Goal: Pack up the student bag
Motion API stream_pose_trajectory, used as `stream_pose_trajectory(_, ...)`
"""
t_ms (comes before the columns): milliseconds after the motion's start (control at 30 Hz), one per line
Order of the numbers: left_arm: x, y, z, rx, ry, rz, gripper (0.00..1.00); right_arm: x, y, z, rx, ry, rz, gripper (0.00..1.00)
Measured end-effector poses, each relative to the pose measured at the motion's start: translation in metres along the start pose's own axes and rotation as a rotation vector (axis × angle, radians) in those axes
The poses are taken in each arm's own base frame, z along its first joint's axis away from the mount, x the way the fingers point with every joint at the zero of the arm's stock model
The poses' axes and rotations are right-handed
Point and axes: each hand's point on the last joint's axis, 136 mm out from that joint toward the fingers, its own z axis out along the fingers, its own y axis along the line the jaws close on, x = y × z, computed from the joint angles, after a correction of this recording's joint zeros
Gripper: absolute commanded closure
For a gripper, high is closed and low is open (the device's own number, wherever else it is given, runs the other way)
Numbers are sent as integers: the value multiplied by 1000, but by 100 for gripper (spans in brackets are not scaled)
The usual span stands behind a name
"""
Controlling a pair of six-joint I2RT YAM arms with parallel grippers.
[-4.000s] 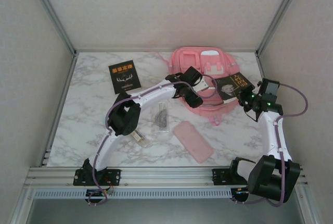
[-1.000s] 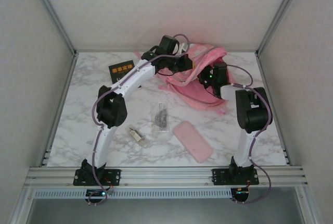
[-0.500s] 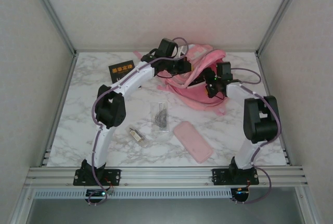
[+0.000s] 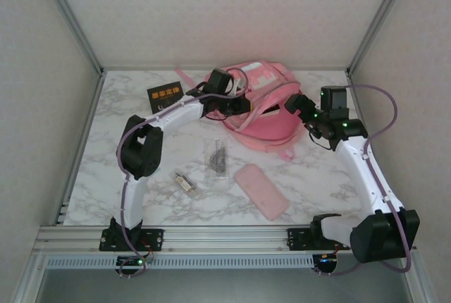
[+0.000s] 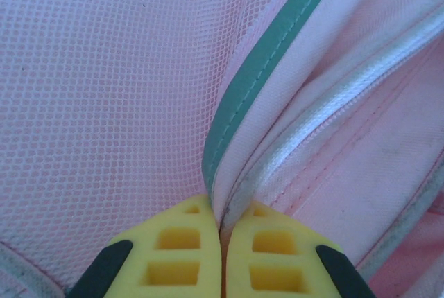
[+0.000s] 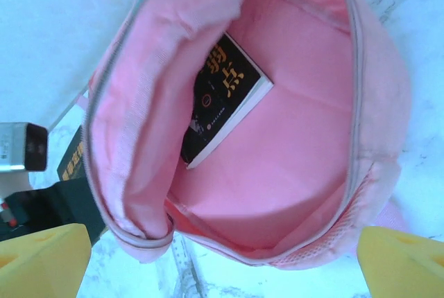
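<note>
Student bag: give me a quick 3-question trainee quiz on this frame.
1. True or false: the left gripper is shut on the edge of the student bag by its zipper.
2. What lies inside the bag's main compartment? A. a black book B. a water bottle C. nothing
3. Fill in: the right gripper, at the bag's mouth, is ____ and holds nothing.

Key: 1 true; 2 A; 3 open.
</note>
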Motion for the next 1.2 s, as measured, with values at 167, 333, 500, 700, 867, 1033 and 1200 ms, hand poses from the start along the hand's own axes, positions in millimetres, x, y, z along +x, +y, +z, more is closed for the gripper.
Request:
stream_pose_trajectory(167, 19, 10, -20, -40, -11, -29, 46, 9, 22, 3, -84, 34, -48, 1)
stream_pose_trajectory(333, 16, 9, -60, -84, -85, -37, 36, 26, 48, 25, -157, 89, -96, 1)
stream_pose_trajectory(500, -14, 23, -111, -157, -227, -33, 34, 50, 69, 48, -182, 165, -146, 1)
stream_pose_trajectory(700, -46, 99, -163, -366, -366, -114, 31, 76, 104, 64, -233, 207, -228, 1)
stream_pose_trajectory(867, -56, 169, -195, -544, -421, -209, 31, 92, 118, 74, -247, 235, -268, 1)
stream_pose_trajectory(1033, -52, 232, -208, -669, -415, -301, 31, 104, 122, 83, -239, 258, -291, 3)
stream_pose_trajectory(1200, -45, 292, -205, -790, -333, -394, 33, 114, 131, 92, -242, 275, -320, 6)
